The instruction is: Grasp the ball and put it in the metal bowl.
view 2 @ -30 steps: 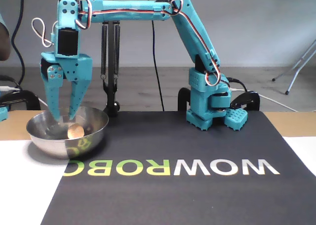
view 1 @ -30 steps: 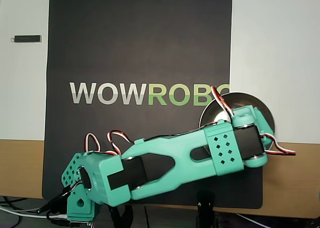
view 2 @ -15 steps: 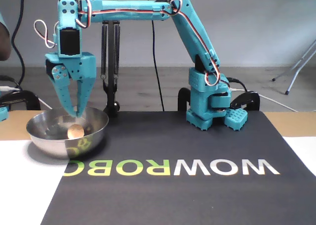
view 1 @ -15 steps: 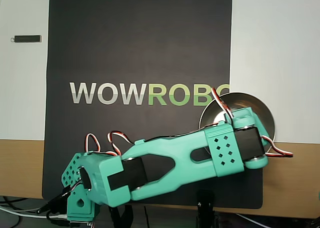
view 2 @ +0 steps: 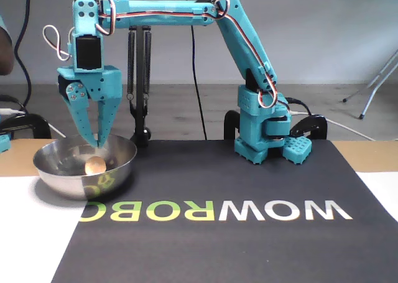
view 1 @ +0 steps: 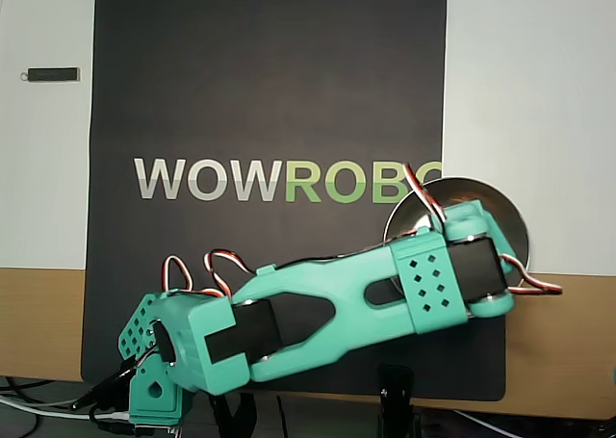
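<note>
The metal bowl [view 2: 121, 152] sits at the left of the fixed view, on the edge of the black mat. Inside it the small tan ball [view 2: 94, 165] rests on the bottom, touching nothing else. My teal gripper [view 2: 96, 143] points straight down just above the ball. Its fingers are shut together with nothing between them, tips at rim height. In the overhead view the bowl [view 1: 481, 190] shows at the right, half covered by my wrist [view 1: 452, 279]. The ball and fingertips are hidden there.
A black mat [view 1: 269, 82] with WOWROBO lettering covers the table's middle. My arm's base [view 2: 264, 130] stands at the mat's back edge in the fixed view, with cables behind it. A small dark bar [view 1: 53, 74] lies on the white surface far left in the overhead view.
A second ago the fingers were partly open and reached down into the bowl just above the ball. They have since moved slightly sideways and shut. The ball stays in the bowl.
</note>
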Motion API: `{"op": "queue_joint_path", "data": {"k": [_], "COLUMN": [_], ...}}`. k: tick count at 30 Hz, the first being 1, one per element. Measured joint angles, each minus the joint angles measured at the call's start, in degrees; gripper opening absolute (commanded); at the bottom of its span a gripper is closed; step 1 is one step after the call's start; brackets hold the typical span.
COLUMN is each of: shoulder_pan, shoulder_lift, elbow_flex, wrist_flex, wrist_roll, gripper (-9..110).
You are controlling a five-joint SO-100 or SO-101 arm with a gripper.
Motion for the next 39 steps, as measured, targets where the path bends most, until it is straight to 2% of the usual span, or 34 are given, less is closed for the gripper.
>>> {"op": "queue_joint_path", "data": {"k": [9,15,33,39], "shoulder_pan": [-5.3,-10.7,-34.7,-43.5], "shoulder_lift": [4.4,9.8,35.0,38.0], "elbow_flex": [0.2,6.3,29.3,29.8], "wrist_flex": [5.7,6.2,6.8,6.8], "wrist_roll": [0.0,0.0,0.0,5.7], "gripper": [0,0,0,0]}}
